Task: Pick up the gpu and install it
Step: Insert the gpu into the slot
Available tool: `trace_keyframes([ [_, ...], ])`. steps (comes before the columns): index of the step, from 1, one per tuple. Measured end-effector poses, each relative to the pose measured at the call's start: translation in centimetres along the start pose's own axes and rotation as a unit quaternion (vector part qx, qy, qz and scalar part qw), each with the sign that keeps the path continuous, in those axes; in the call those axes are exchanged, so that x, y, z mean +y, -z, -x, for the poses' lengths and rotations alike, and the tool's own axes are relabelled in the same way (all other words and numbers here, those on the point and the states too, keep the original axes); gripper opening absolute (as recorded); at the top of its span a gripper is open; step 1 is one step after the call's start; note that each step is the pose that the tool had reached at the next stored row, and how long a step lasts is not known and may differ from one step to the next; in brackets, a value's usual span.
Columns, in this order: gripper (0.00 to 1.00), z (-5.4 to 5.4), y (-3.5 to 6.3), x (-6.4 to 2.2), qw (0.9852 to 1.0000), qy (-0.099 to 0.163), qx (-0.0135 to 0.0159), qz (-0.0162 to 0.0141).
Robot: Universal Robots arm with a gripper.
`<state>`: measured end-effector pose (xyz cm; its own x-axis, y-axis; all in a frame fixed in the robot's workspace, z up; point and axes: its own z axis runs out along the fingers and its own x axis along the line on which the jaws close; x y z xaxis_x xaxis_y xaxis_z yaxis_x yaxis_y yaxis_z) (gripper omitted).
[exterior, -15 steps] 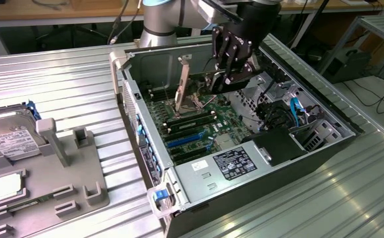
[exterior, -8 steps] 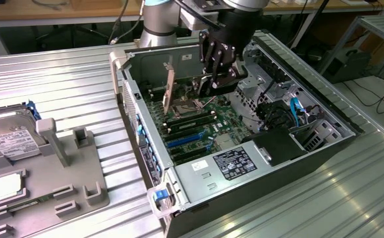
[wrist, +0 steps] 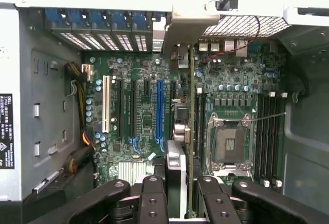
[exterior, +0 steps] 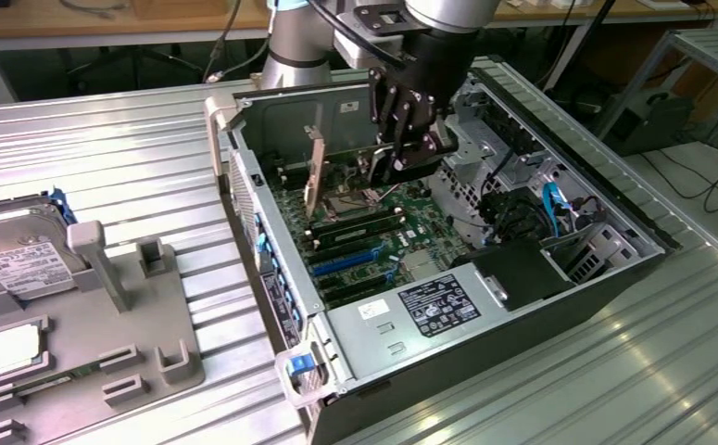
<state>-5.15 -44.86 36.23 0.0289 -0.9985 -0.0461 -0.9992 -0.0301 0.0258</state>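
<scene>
Your gripper (exterior: 398, 167) is down inside the open computer case (exterior: 250, 199), which lies on its side on the ribbed metal table (exterior: 111, 148). The fingers (wrist: 152, 198) are closed part way, one on each side of the gpu (wrist: 191, 131), and they pinch it between them. So the gripper has hold of the card.

The gpu (exterior: 314, 171) stands on its thin edge over the green motherboard (wrist: 139, 70). In the wrist view you look straight along the card, so it shows as a thin line running away from the fingers. Its silvery end bracket (wrist: 180, 26) is up at the back wall of the case, beside the row of slot covers (wrist: 103, 39). The card sits between the long blue slot (wrist: 159, 111) on one side and the empty processor socket (wrist: 229, 143) on the other. You cannot tell whether its bottom edge is pushed into a slot or just hangs above the board.

The memory slots (wrist: 270, 131) are on both sides of the socket, the near ones right beside the card.

In the exterior view's left, outside the case, a grey holder (exterior: 124, 357) lies on the table. A hard drive (exterior: 18, 250) with a white label rests in it, and a small square processor chip (exterior: 13, 350) lies near it. Both are well apart from the gripper.
</scene>
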Motion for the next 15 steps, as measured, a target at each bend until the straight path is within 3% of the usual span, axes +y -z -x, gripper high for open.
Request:
trace_keyframes([
  [5,0.28,0.0,-0.91,0.71,1.0000,0.000,0.0002,-0.0003],
  [15,0.28,-0.5,-2.51,0.98,0.9998,-0.018,-0.0002,-0.0015],
])
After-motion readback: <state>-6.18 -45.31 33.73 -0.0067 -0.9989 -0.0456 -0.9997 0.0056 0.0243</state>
